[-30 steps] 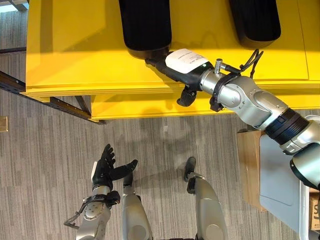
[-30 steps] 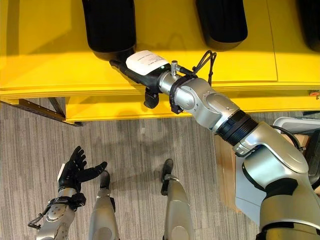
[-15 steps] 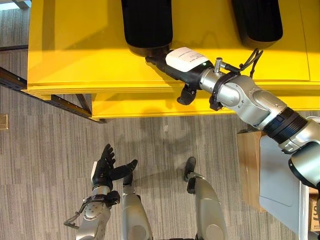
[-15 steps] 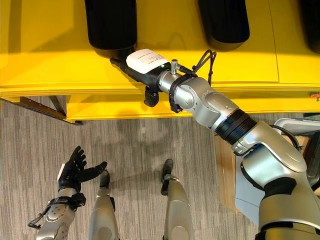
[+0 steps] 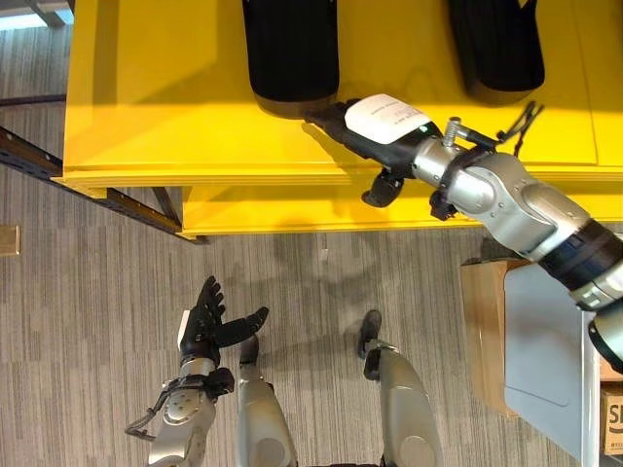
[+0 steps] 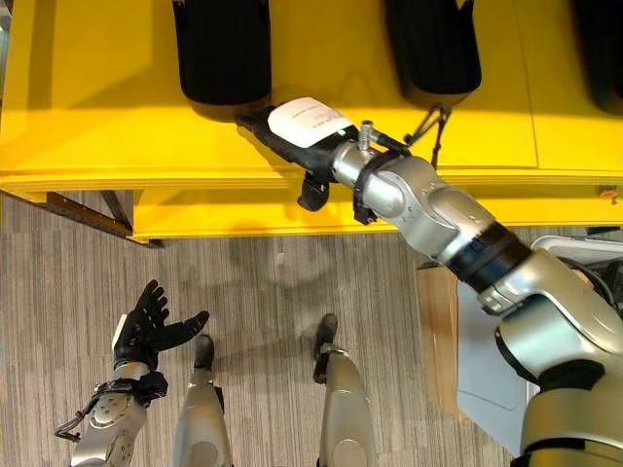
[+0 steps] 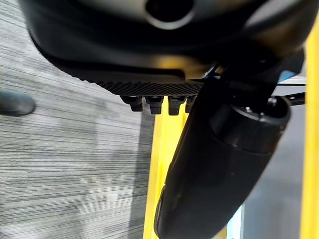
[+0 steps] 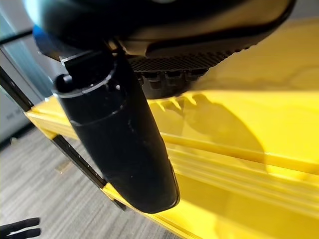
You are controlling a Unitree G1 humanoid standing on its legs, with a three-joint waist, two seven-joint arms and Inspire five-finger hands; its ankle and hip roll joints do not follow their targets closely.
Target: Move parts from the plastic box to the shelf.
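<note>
Left eye view: right hand (image 5: pixel 375 134) is reaching over the yellow shelf (image 5: pixel 146 107), fingertips meeting the black part (image 5: pixel 290 49) lying there; grip cannot be told.
Right eye view: left hand (image 6: pixel 146 326) is hanging low over the floor, fingers spread, holding nothing.
Right wrist view: thumb is extending over the shelf edge.
Handling: the part is appearing rigid, smooth and bulky; likely best taken around its rounded end.
</note>
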